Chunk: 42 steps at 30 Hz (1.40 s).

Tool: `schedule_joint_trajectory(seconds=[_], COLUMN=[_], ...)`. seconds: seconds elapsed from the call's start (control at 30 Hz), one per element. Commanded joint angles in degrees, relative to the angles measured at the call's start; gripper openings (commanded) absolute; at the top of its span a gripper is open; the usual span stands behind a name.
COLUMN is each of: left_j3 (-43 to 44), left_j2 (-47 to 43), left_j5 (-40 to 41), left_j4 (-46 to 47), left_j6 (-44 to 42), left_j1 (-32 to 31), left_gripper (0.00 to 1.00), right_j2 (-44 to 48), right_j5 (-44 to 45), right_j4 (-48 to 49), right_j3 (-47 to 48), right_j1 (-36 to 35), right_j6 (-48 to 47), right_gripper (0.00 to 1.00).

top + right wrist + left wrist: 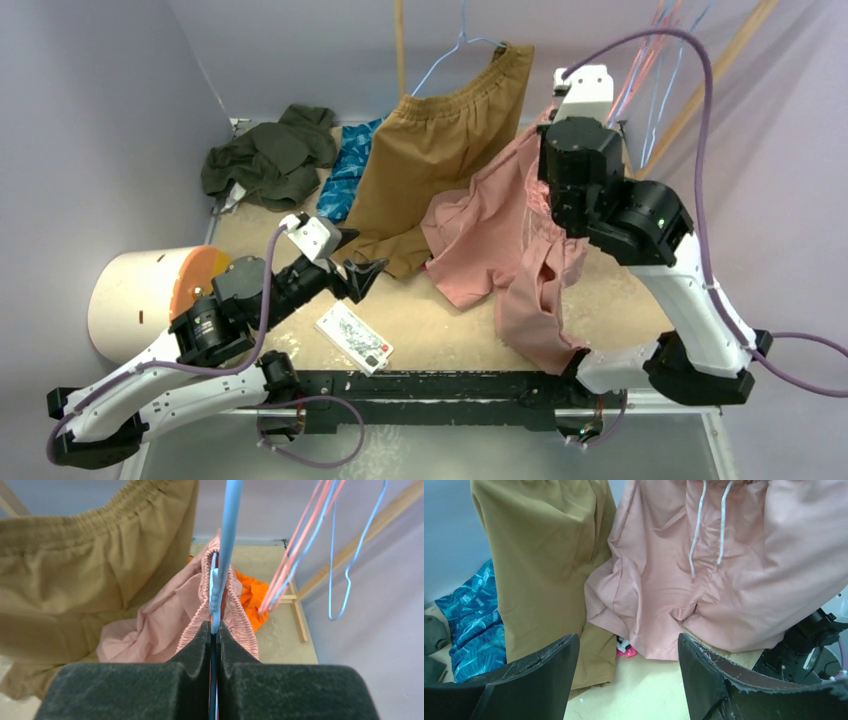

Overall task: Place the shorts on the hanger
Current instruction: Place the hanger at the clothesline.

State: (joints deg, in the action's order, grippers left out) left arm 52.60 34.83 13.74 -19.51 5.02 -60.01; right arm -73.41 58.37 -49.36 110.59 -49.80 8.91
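Top view. At centre right, the shorts (500, 240) draped from under the right arm's wrist down onto the table (450, 320), one leg reaching the near edge at lower centre-right. Left gripper (357, 255) at centre left, spread wide and empty, just short of the tan shorts (440, 150). Bare tabletop between it and the near edge, apart from a printed card (353, 337). White cylinder (140, 300) at the table's left edge; green garment (270, 155) and blue patterned cloth (350, 165) piled at upper left.

Left wrist view. Fingers (544, 680) wide apart along the bottom, nothing between, open table just beyond. Shorts filling the upper right, drawstring (696, 535) dangling, hem on the table, touching the tan shorts mid-frame. Only here: a small pink-and-white item (626, 651) peeking from under the hem.

Right wrist view. Right gripper (214, 642) clenched on the hanger (231, 530), blue wire rising up the middle with the gathered waistband on both sides of it. Only here: the grip itself and an orange garment (252, 597) behind the waistband. Spare hangers (300, 540) close at upper right, a wooden rail (350, 550) beyond.
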Motion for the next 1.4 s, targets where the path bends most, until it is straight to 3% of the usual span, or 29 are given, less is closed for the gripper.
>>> schedule_joint_trajectory(seconds=[0.0,0.1,0.2,0.37,0.53,0.63,0.77,0.87,1.1,1.37], left_j3=[-0.1,0.1,0.1,-0.2,-0.8,-1.4,-2.1,-1.8,-3.6,-6.8], left_j2=[-0.4,0.1,-0.1,-1.2,-1.3,-0.8,1.0,2.2,-1.2,-0.8], left_j5=[3.0,4.1,4.0,4.6,4.8,4.6,3.3,2.3,2.8,1.1], left_j4=[2.4,3.7,4.4,2.7,2.2,3.6,6.9,7.5,6.5,7.8], left_j6=[0.1,0.4,1.4,1.7,1.7,1.7,2.2,3.1,3.6,4.5], left_j1=[0.1,0.1,0.1,0.1,0.1,0.1,0.1,0.1,0.1,0.1], left_gripper=[0.71,0.71,0.71,0.71,0.71,0.71,0.71,0.71,0.71,0.71], right_j2=[0.7,1.1,3.7,7.7,9.7,8.4,6.1,7.1,7.5,0.5], right_j5=[-1.9,-3.3,-3.3,-5.1,-7.9,-6.7,-13.0,-13.2,-13.2,-15.1], right_j4=[8.1,15.3,18.8,13.5,4.3,3.5,12.4,17.5,14.8,9.8], right_j3=[19.9,24.5,16.9,4.7,-0.3,5.4,20.1,17.8,4.1,5.0], right_j1=[0.0,0.0,0.0,0.0,0.0,0.0,0.0,0.0,0.0,1.0], right_j6=[-3.0,-6.7,-7.8,-2.9,2.5,0.4,-4.0,-6.4,-3.2,-1.2], right_gripper=[0.0,0.0,0.0,0.0,0.0,0.0,0.0,0.0,0.0,0.0])
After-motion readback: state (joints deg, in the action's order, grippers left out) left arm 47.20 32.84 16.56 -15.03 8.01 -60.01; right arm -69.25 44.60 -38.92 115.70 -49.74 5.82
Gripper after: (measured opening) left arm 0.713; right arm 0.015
